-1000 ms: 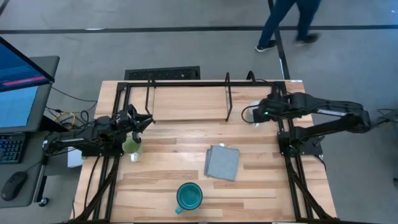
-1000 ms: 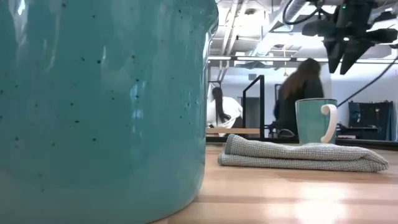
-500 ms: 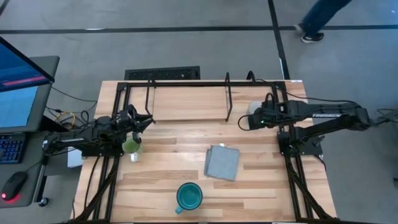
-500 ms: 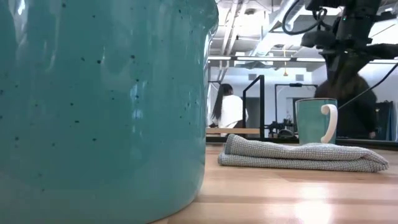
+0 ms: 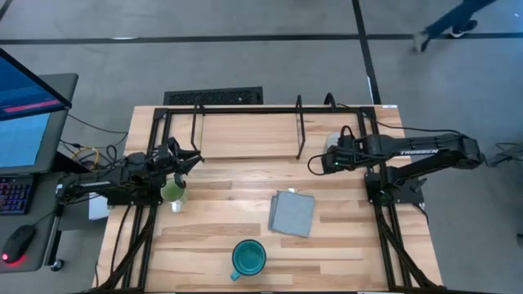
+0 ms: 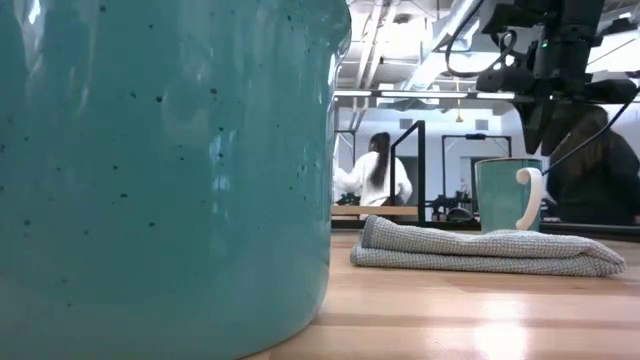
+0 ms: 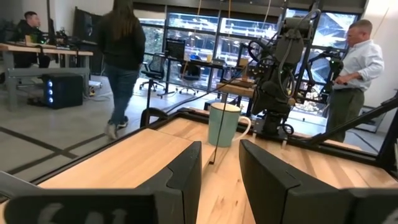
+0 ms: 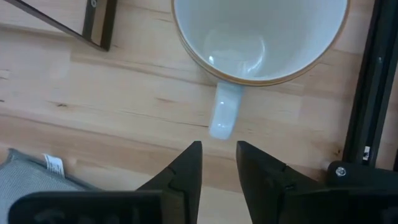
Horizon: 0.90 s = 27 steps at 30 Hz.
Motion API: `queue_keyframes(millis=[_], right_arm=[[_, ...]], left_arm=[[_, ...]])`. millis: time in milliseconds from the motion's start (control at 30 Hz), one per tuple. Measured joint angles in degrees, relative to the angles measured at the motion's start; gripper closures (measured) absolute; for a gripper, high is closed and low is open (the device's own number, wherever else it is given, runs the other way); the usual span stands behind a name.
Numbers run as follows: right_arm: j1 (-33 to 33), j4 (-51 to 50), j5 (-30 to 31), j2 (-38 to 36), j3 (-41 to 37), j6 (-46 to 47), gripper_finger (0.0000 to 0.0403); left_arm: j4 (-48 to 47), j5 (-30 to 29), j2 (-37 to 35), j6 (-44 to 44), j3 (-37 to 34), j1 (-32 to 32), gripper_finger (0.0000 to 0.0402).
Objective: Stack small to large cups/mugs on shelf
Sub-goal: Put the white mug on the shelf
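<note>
The small mug, white inside with a pale green outside, stands on its base at the far right, beside the black wire shelf. It also shows in the right wrist view and the low view. My right gripper hovers just off the mug's handle, fingers slightly apart and pointing down, touching nothing. The light-green mug stands at the left, below my left gripper, which is slightly open and empty. The larger teal mug stands near the front edge.
A folded grey cloth lies right of centre, between the teal mug and the white mug. The arms' black frames run along both table sides. People move in the room beyond the table.
My right gripper has come lower beside the white mug, toward its handle. A person has walked past behind the table.
</note>
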Motion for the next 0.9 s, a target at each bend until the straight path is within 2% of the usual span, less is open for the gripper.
queue_keyframes(millis=[333,700,900], right_arm=[[-0.01,0.44,-0.37,-0.24,0.00,0.03,0.0273],[0.00,0.55,-0.54,-0.24,0.02,0.14,0.0166],[0.00,0.57,-0.50,-0.24,0.02,0.09,0.0154]], left_arm=[[-0.02,0.02,0.00,0.67,0.00,-0.02,0.0304],[-0.02,0.02,0.00,0.62,0.00,0.00,0.0304],[-0.02,0.02,0.00,0.60,0.00,-0.01,0.0304]])
